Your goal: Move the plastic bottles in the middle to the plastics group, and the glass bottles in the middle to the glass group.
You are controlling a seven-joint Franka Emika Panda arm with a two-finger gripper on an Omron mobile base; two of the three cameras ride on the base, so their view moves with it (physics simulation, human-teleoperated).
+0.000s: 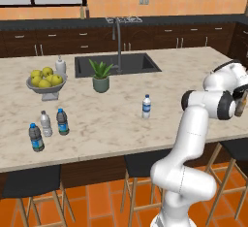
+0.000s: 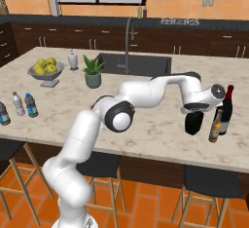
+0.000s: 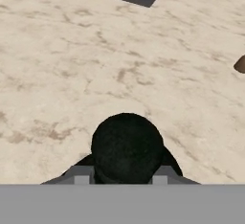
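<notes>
Hand view looks down on the squat glossy black glass bottle [image 3: 127,147], its round top sitting between the jaws of the gripper [image 3: 125,179], which are closed on it. Right base view shows that bottle [image 2: 194,122] held above the marble island counter [image 2: 146,120] — just beside the slim amber bottle [image 2: 215,126] and tall dark-and-red bottle [image 2: 226,110]. No label writing is legible.

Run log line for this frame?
gripper: shut on black bottle | bottle: beside glass group | clear water bottle: mid-counter | plastics group: left end

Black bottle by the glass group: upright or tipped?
Upright. The black bottle hangs vertical under the gripper, beside the amber bottle and the tall dark bottle.
</notes>
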